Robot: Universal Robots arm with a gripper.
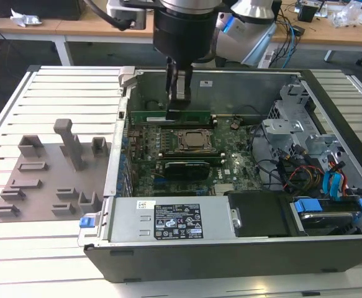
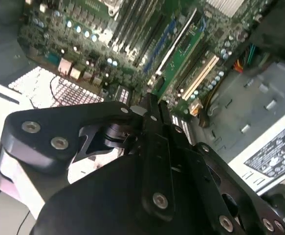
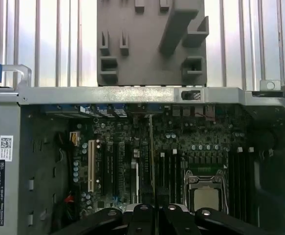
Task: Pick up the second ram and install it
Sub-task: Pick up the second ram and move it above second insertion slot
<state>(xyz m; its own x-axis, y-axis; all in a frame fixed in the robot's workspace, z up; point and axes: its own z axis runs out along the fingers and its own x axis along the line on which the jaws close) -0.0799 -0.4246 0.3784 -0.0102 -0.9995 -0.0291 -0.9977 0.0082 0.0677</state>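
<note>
**Inside the open case, just far of the socket: the second ram in my pincer**

Inside the computer case (image 1: 230,264), which lies open on the slatted table (image 1: 44,254), the motherboard (image 1: 230,167) faces up. The processor socket (image 1: 193,141) sits mid-board. Just far of that socket the second ram (image 1: 149,117) stands on edge over the black slots (image 1: 230,118). Its length runs from the exterior view's left to its right. My pincer (image 1: 177,107) hangs straight above it. The fingers are drawn in narrow and pinch the stick's upper edge at about the middle of its length. In the first wrist view the second ram (image 3: 151,156) shows edge-on, a thin line running out from between my fingers.

I judge the stick light and stiff, but thin enough to crack if it is bent or twisted. Its faces are smooth, so a pinch can slip if the push goes off-axis. The small chips and the contact edge below are the fragile parts. The place to hold it is where I have it: the upper edge, centred, so that neither end dips first.

Much is hidden from me:
- I cannot tell whether the lower edge sits in a slot, rests on one, or hangs just above.
- I cannot tell which slot it lines up with, nor how the end clips stand.
- In the second wrist view my pincer (image 2: 151,105) stands with its own black linkage in front of the spot where pads meet board.
</note>
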